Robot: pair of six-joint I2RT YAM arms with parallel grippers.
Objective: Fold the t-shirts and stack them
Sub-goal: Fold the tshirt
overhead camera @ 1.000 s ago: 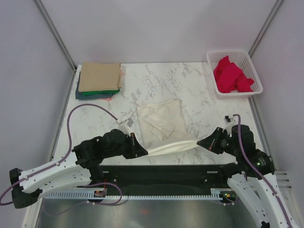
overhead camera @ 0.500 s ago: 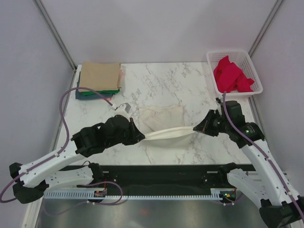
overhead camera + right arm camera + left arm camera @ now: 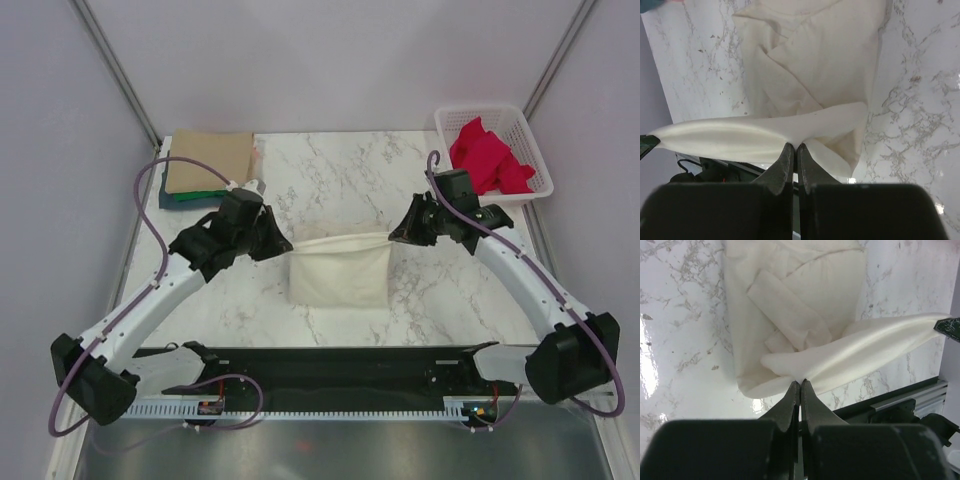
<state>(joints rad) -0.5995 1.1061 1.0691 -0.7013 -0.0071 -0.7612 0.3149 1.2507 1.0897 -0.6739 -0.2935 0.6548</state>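
Symmetrically outstretched, left tool (image 3: 286,243) and right tool (image 3: 394,237) pinch the cream t-shirt (image 3: 338,277) taut.

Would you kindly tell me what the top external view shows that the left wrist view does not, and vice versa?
Only top external: the white basket holding red cloth, and the stack of folded t-shirts at the far left corner. Only left wrist: the folded-in sleeve on the cream t-shirt, close up. Both: that shirt's edge stretched between the left gripper and right gripper, over the marble table.
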